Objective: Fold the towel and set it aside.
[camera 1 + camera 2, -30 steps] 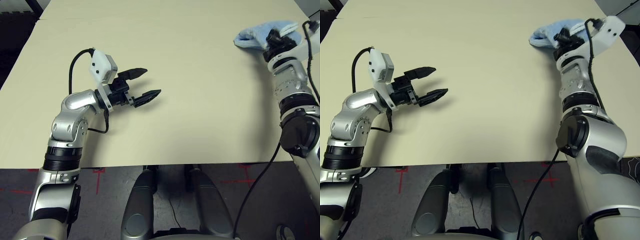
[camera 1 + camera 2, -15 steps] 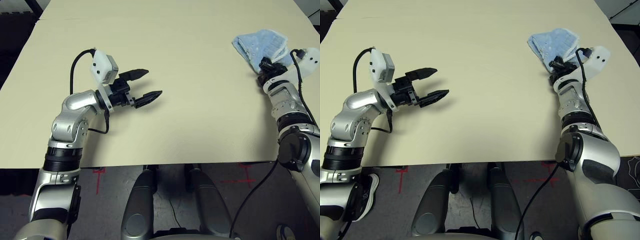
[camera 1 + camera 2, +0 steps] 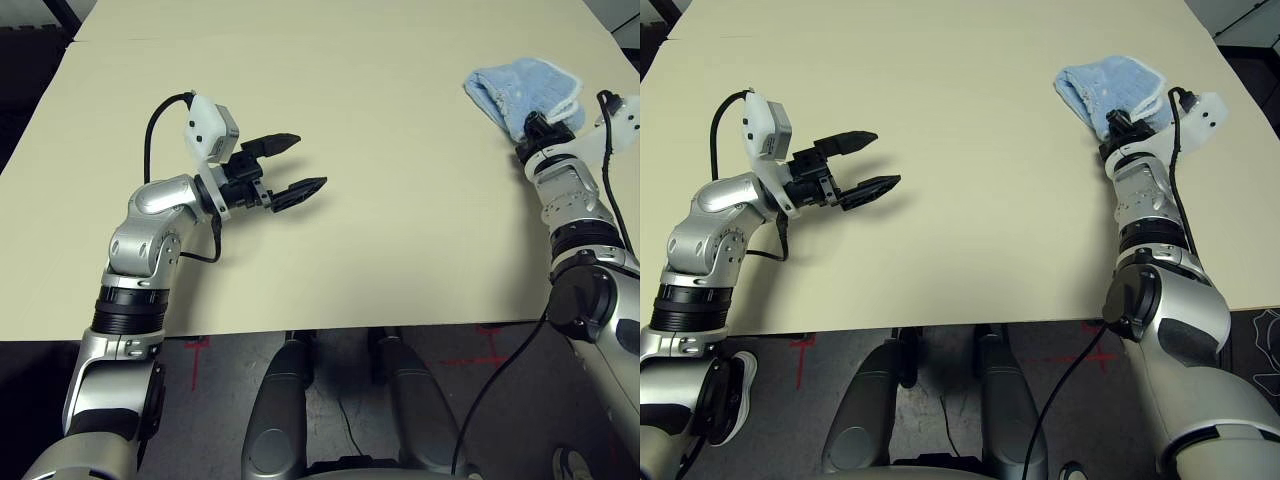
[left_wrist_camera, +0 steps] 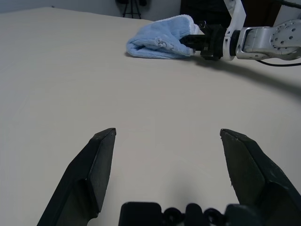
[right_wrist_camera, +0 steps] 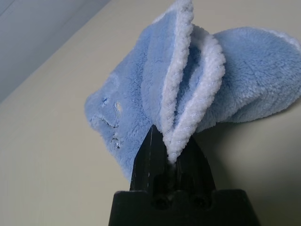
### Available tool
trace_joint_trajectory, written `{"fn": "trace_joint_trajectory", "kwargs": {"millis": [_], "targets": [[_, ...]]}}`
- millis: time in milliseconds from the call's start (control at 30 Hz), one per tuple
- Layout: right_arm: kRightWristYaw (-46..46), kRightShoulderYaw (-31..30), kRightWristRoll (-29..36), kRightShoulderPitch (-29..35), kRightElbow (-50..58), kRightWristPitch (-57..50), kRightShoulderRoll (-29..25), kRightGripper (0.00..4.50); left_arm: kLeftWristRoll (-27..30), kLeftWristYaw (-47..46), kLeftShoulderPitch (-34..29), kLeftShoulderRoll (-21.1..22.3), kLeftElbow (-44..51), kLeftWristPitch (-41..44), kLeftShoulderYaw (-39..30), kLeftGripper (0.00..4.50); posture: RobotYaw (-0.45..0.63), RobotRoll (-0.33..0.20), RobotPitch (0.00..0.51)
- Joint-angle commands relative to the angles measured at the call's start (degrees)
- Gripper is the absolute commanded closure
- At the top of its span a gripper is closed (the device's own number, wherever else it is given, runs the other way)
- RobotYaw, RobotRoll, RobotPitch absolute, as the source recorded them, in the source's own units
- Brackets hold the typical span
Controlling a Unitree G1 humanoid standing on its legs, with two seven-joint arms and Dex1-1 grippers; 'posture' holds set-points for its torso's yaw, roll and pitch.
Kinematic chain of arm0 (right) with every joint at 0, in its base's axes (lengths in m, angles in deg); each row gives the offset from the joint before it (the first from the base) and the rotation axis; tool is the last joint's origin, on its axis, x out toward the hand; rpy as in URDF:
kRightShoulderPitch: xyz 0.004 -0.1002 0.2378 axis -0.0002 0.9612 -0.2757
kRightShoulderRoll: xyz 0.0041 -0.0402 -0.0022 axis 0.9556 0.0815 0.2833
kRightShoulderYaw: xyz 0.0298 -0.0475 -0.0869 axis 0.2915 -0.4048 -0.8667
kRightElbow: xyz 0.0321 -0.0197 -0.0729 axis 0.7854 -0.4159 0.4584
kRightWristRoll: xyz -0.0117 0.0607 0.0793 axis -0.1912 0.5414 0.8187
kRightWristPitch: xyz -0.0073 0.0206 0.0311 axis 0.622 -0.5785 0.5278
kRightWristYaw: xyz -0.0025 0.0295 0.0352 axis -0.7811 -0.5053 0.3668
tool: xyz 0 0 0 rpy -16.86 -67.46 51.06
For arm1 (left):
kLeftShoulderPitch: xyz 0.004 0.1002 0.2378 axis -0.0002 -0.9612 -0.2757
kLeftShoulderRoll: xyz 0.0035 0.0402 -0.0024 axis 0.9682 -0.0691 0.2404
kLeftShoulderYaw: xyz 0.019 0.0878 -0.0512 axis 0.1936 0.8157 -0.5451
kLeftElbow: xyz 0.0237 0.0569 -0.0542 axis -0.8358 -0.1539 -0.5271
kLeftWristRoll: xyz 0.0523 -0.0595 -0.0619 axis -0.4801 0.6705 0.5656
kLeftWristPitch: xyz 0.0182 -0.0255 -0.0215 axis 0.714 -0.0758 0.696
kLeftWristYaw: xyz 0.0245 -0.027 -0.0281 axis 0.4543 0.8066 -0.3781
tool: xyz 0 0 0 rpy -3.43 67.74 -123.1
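The towel (image 3: 1108, 92), bunched in folds, lies at the desk's (image 3: 980, 200) far right corner, directly ahead of the right pincer (image 5: 170, 157), which is clenched on its white hem. The bundle's long axis runs across that pincer's line. The left pincer (image 3: 290, 165), spread wide and empty, hovers well apart from the towel.

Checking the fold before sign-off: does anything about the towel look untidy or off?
Yes. The towel at the table's far right is a loose bundle, not flat; white hem layers splay apart where the right hand pinches them.
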State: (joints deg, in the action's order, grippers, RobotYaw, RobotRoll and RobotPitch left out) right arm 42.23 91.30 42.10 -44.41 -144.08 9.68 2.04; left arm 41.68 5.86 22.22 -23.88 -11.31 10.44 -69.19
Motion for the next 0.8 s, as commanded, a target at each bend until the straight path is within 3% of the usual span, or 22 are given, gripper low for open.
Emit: {"fn": "trace_joint_trajectory", "kwargs": {"millis": [33,733,767,800], "targets": [[-1.49,0.7,1.45,0.55,-0.49,-2.24,1.93,4.48,-0.58,0.69,-0.15,0.13,0.04,-0.72,0.58,0.0,0.03,0.0,0.335],[-1.6,0.85,3.0,-2.41,-0.29,-5.73,4.62,4.48,-0.62,0.57,-0.26,0.33,0.33,-0.82,0.47,0.0,0.04,0.0,0.318],[-1.63,0.79,3.0,-2.33,-0.16,-6.11,4.58,3.82,-0.65,0.62,-0.09,0.33,0.17,-0.87,0.49,0.0,0.04,0.0,0.318],[-1.57,0.71,2.95,-2.21,0.03,-6.39,4.54,3.58,-0.69,0.68,0.05,0.32,-0.01,-0.96,0.51,0.0,0.04,0.0,0.315]]}}
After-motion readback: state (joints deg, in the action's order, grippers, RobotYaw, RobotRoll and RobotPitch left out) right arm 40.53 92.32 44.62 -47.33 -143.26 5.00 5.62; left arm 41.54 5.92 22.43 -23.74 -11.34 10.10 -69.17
